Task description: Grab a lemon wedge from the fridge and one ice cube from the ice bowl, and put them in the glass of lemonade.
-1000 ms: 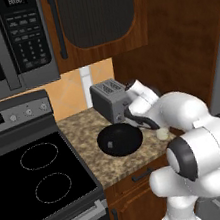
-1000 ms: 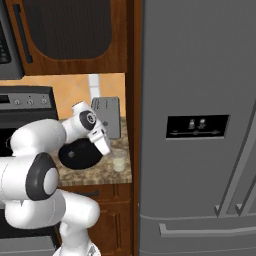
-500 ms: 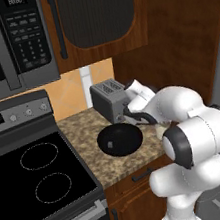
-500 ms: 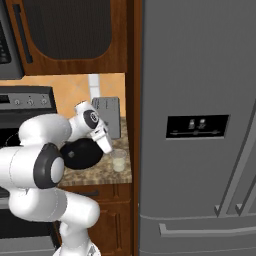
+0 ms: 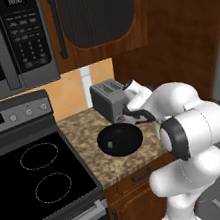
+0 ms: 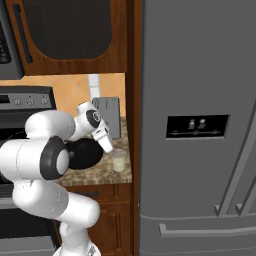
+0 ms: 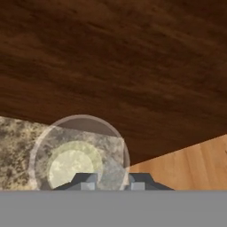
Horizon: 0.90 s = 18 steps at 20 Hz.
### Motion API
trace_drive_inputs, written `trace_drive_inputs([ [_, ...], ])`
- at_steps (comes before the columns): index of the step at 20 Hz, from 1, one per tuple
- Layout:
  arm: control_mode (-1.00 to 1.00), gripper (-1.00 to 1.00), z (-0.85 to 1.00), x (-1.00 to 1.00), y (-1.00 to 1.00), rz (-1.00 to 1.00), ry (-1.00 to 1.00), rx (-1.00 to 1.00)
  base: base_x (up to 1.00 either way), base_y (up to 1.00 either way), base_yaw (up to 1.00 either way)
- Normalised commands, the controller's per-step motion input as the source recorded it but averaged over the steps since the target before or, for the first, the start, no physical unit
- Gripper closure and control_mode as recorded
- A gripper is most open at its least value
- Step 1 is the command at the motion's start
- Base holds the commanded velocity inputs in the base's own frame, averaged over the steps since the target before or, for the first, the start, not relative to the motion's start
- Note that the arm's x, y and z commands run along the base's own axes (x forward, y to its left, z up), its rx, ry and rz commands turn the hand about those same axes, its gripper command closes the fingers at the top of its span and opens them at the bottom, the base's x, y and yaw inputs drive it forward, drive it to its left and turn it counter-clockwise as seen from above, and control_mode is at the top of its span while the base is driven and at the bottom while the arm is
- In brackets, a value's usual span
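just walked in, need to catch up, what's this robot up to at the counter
The white arm has its claw poised right over the glass of lemonade on the stone counter, beside the black bowl and toaster. Its tips sit close together; whether they pinch anything is hidden. The fridge is closed.

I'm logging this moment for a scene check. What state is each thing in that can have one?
fridge: doors closed.
glass of lemonade: upright on the counter, holding pale liquid.
ice bowl: upright on the counter; contents too dark to tell.
gripper: nearly shut, above the glass; whether it holds anything cannot be told.
toaster: upright behind the bowl.
stove: burners dark.
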Motion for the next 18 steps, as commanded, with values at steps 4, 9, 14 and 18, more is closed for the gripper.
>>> trace_drive_inputs([
  [4,-1.00,1.00,0.00,0.06,0.00,0.00,0.00,0.00,0.00,0.00,0.00],
  [9,-1.00,1.00,0.00,0.02,0.00,0.00,0.00,0.00,0.00,0.00,0.00],
  [14,-1.00,1.00,0.00,0.00,0.00,0.00,0.00,0.00,0.00,0.00,0.00],
  [18,-1.00,1.00,0.00,0.00,-0.03,0.00,0.00,0.00,0.00,0.00,0.00],
])
